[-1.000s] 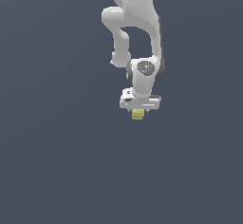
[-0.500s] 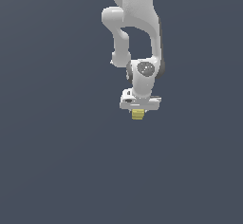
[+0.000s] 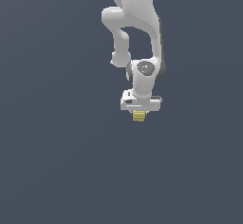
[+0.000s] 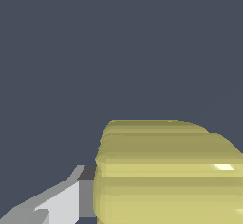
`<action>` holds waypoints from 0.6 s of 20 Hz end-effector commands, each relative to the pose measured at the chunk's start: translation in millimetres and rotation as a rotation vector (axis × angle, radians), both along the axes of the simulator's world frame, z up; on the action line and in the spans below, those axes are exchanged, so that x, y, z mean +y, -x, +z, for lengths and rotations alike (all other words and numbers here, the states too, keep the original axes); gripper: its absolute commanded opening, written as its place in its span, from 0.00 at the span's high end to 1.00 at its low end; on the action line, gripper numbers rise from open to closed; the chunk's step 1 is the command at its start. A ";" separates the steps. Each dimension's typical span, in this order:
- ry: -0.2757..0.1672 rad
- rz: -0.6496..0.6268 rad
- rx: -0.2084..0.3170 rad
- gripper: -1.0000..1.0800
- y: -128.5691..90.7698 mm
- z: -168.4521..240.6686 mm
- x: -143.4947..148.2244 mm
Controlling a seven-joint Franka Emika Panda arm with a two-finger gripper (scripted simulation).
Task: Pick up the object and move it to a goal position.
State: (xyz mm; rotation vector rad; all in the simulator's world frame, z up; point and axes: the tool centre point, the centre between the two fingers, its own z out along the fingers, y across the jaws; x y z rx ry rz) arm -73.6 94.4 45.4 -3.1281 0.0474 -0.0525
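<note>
White two-finger gripper (image 3: 139,112), fingers wide apart around small pale-yellow ridged blocky object (image 3: 138,116); grey finger (image 4: 61,201) touching object's (image 4: 166,175) side; hanging below white arm (image 3: 137,23).

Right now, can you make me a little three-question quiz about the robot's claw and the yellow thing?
1. True or false: the yellow object sits just under the white claw in the exterior view.
2. How many coloured things are in view? A) one B) two C) three
3. Fill in: in the wrist view, the object has ridges and its colour is pale ______.

Key:
1. True. It pokes out right below the claw's body and is narrower than it.
2. A. Only the yellow object; everything else is white or grey.
3. Yellow.
</note>
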 end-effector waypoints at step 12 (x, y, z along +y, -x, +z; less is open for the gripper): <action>-0.104 0.132 -0.306 1.00 -106.0 67.7 26.7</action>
